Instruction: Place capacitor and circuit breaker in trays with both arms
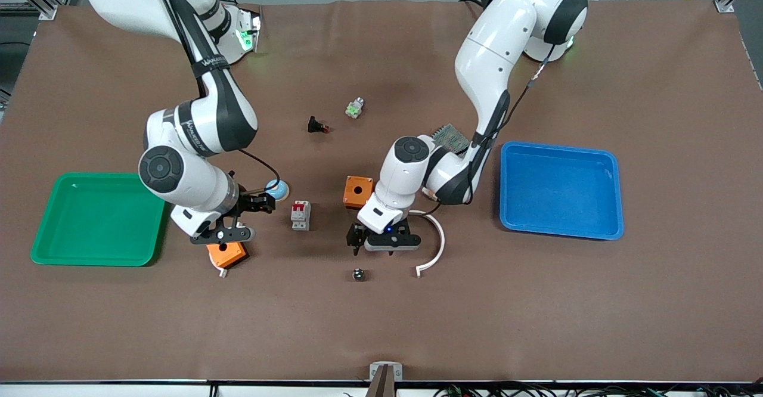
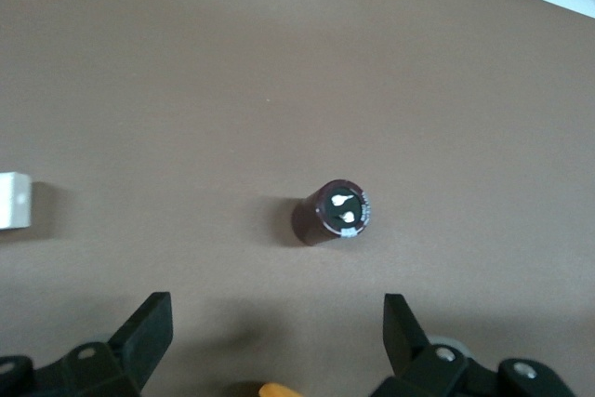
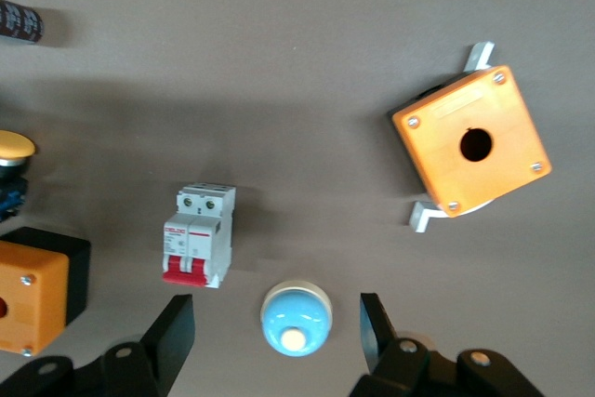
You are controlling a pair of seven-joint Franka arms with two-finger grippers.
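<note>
The brown matte table (image 1: 596, 301) runs wide here, with a long bare strip along the edge nearest the front camera.

Blue rectangular plastic tray (image 1: 560, 230) sits at the left arm's end, green rectangular plastic tray (image 1: 95, 257) at the right arm's end, both well apart from either set of jaws.

The glossy white left arm (image 1: 483, 75) reaches down mid-table. Its black two-finger left gripper (image 1: 381, 242) hangs low with the jaws released and spread wide, nothing between the fingers (image 2: 144, 332). The tiny black cylindrical capacitor with its shiny silvery top (image 2: 335, 214) stands upright on bare cloth, just ahead of those open jaws and apart from them, with clear brown table all round it. In the front view it rests nearer the camera than the gripper.

A white curved plastic strip (image 1: 438, 245) arcs just beside that gripper, and an orange square box with a round hole (image 1: 357, 191) sits close by, farther from the camera.

The glossy white right arm (image 1: 197, 129) bends low near the green tray. Its black right gripper (image 1: 259, 201) also has jaws released, fingers (image 3: 172, 337) parted. A pale blue round dome button (image 3: 296, 317) sits in line with the gap, and I can't tell whether it's touched. The small white rectangular circuit breaker with two red levers (image 3: 199, 248) stands just beside those jaws, untouched, open cloth around its edges.

A second orange square box on a white bracket (image 3: 471, 151) lies near.
</note>
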